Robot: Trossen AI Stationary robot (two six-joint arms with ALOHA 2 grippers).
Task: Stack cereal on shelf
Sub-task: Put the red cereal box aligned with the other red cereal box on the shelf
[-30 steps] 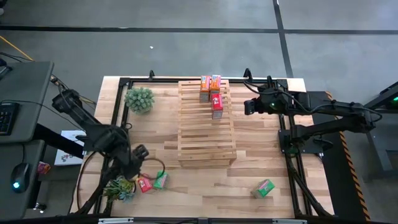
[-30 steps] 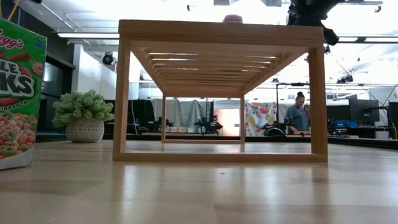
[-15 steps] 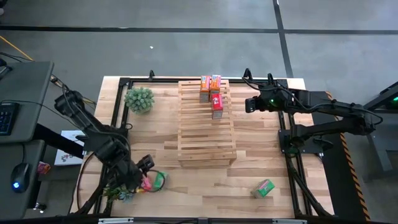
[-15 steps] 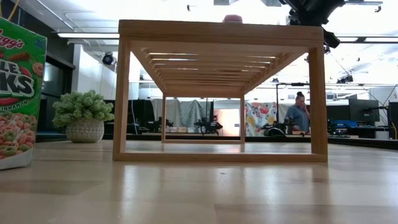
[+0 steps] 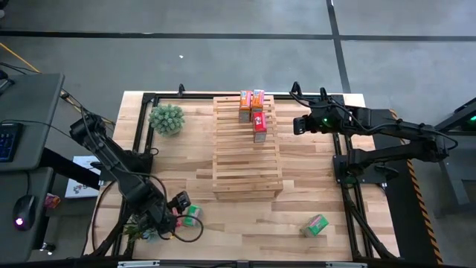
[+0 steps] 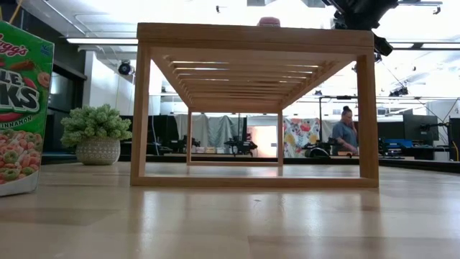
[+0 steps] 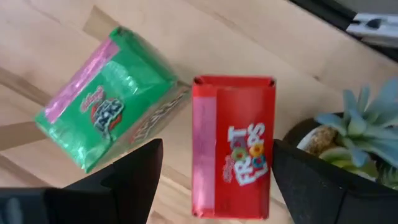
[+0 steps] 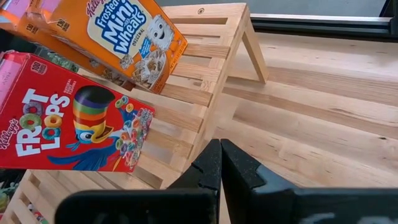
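My left gripper (image 7: 216, 163) is open near the table's near left corner (image 5: 178, 206), above a red cereal box (image 7: 233, 146) that stands upright on the table; its fingers stand on either side of the box. A green box (image 7: 106, 115) stands beside the red one, and another green box (image 5: 317, 225) lies near the right edge. On the slatted wooden shelf (image 5: 247, 147) sit two orange boxes (image 5: 251, 100) and a red box (image 5: 259, 125). My right gripper (image 8: 221, 155) is shut and hovers beside the shelf's far right side (image 5: 296, 128).
One potted plant (image 5: 166, 119) stands at the far left, another (image 7: 357, 134) right beside the red box under my left gripper. In the low view a green box (image 6: 21, 108) stands close at the left. A person (image 6: 346, 131) is in the room beyond.
My left gripper has moved toward the table's near edge and down, from the bare wood onto the red and green boxes beside the plant. The boxes on the shelf have kept still.
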